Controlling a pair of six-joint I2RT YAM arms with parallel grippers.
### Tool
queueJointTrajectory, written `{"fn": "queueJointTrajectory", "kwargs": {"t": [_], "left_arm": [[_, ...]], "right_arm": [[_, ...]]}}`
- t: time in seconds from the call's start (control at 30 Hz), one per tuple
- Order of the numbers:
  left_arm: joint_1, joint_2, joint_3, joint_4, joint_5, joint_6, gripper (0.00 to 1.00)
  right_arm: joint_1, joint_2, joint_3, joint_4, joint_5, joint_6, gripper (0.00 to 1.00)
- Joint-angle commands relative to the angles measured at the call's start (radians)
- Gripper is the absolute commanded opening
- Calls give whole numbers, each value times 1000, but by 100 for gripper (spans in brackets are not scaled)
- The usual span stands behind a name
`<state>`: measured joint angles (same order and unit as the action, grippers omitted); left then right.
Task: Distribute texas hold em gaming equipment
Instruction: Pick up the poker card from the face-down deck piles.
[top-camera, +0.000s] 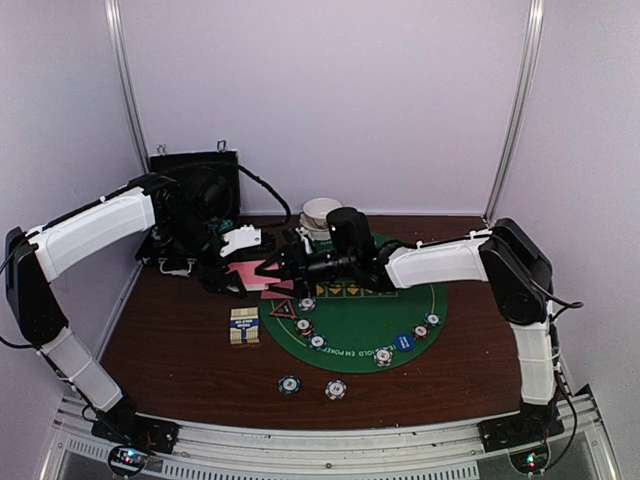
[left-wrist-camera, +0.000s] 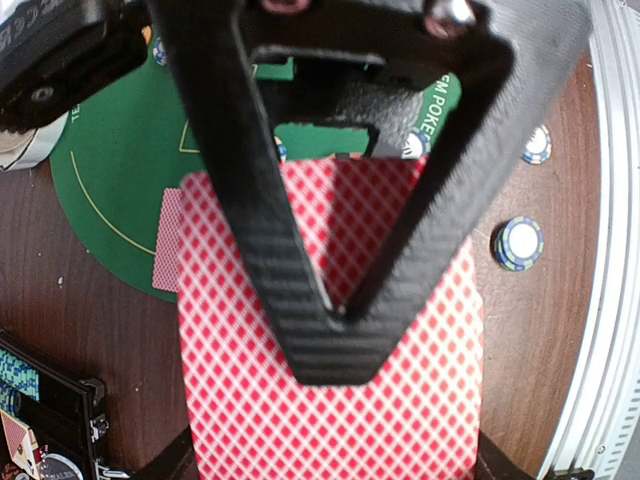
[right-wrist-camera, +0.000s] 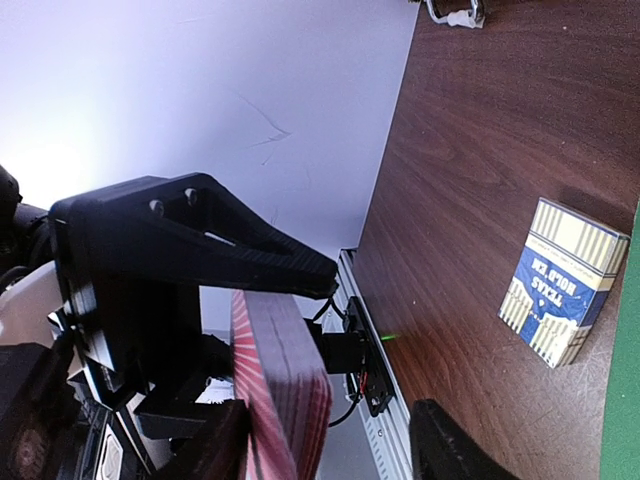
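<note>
Cards (left-wrist-camera: 330, 420): pink-backed stack held above the table (top-camera: 180, 340), at the left edge of the green mat (top-camera: 360, 322)
Left hand (left-wrist-camera: 335, 315): pinching the stack
Right hand (right-wrist-camera: 335, 440): fingers (right-wrist-camera: 445, 450) spread, stack's edge between them
Chips (top-camera: 289, 384): several on the mat, two on the table nearer

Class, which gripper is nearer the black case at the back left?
Left. The left gripper, shut on the card deck, hangs just in front of the black case; the right gripper is farther right, meeting the deck from the green mat side.
</note>
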<state>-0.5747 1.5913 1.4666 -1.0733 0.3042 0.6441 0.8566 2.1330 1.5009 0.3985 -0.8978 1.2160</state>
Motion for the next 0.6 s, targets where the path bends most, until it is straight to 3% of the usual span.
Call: {"fn": "queueJointTrajectory", "kwargs": {"t": [0.0,0.23,0.57], "left_arm": [[7,-6,22,21,35,-10,6],[7,-2,26,21,25,-8,6],[7,1,24,21,26,-6,5]], "right_arm": [[-18,-75,-36,-64,1,-42,52],[-30,-131,-62,-60,-7,-33,43],[-33,-185,-118,-36,-2,0,22]]}}
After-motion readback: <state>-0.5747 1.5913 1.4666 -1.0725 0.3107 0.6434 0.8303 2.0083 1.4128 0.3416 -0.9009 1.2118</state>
